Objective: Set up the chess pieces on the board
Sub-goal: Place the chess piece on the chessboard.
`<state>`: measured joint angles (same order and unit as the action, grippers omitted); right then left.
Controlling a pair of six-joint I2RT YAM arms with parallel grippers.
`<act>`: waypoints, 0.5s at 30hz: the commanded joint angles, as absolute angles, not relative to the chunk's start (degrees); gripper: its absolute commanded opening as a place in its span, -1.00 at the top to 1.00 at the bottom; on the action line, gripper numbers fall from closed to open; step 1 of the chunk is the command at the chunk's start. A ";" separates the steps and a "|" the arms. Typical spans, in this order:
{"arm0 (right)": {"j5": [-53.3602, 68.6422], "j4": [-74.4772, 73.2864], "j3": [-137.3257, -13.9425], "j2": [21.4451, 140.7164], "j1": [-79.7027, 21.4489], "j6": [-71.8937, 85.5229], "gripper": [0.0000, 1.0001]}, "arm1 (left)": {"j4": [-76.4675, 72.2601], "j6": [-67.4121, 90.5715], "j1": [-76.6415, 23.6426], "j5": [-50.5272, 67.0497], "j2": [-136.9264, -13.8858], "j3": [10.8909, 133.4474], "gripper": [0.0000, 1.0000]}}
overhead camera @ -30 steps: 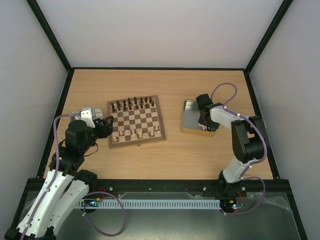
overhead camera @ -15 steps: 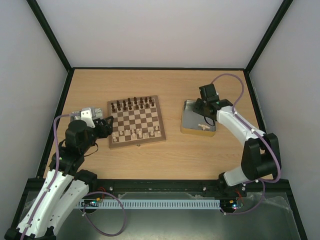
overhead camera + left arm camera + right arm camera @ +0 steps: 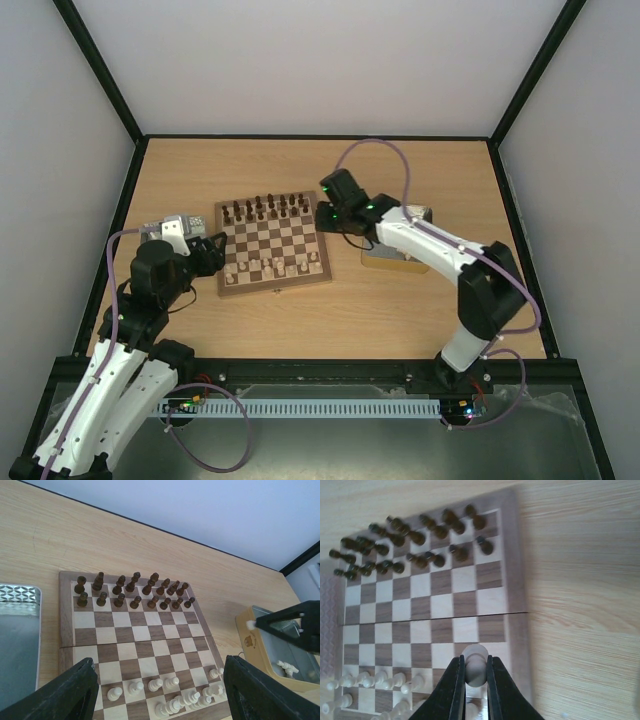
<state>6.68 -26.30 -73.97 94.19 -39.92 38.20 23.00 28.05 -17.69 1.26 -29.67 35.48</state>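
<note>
The board [image 3: 272, 243] is a square wooden chessboard, checkered in light and dark brown inside a brown border, with a seam across its middle; it lies flat on the table [image 3: 330, 310], left of centre. The dark brown pieces [image 3: 268, 208] fill its two far ranks in tidy rows. The cream chess pieces [image 3: 165, 692] stand in a looser, incomplete line across its two near ranks, bunched toward the right-hand corner, and a few more lie in the tan-sided tin [image 3: 260, 652] just to the right of the board. A second metal tin [image 3: 17, 630] sits beside the board's left edge. The right arm reaches from its base leftward across the tan-sided tin, its wrist angled down over the board's right edge. The right gripper [image 3: 475, 666] has its two black fingers clamped on the sides of one cream piece [image 3: 475, 674], held over a near square by the right border; whether it touches the wood cannot be told. The left arm is folded back at the board's near left corner, and the left gripper [image 3: 213, 252] faces across the board with its fingers [image 3: 70, 695] spread wide apart, holding nothing.
</note>
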 commanded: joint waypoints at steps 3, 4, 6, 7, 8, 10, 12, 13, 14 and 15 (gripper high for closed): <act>2.08 -31.24 -81.95 102.82 -46.84 36.71 0.84 | 21.53 27.86 -17.41 0.72 -29.10 34.70 -0.41; 2.03 -31.94 -82.89 104.02 -47.80 36.58 0.83 | 21.47 27.84 -17.45 0.71 -29.05 34.64 -0.41; 2.13 -33.05 -84.49 106.30 -49.28 36.60 0.82 | 21.51 27.82 -17.42 0.64 -29.01 34.57 -0.41; 2.40 -33.57 -85.19 107.33 -49.88 36.57 0.82 | 21.53 27.84 -17.40 0.62 -28.93 34.59 -0.41; 2.55 -34.12 -85.78 108.28 -50.40 36.56 0.83 | 21.49 27.84 -17.42 0.55 -28.86 34.57 -0.41; 2.94 -34.95 -86.86 109.86 -50.98 35.82 0.82 | 21.53 27.92 -17.43 0.53 -28.68 34.63 -0.41; 4.19 -35.29 -87.53 110.99 -51.38 34.73 0.81 | 21.52 27.94 -17.42 0.53 -28.61 34.63 -0.41; 4.74 -35.51 -87.94 111.57 -51.52 34.58 0.80 | 21.49 27.94 -17.41 0.53 -28.57 34.62 -0.41; 5.25 -35.82 -88.44 112.07 -51.68 34.28 0.80 | 21.43 27.95 -17.41 0.57 -28.57 34.55 -0.41; 5.59 -36.26 -88.95 112.70 -51.78 34.06 0.80 | 21.42 27.95 -17.43 0.61 -28.63 34.54 -0.41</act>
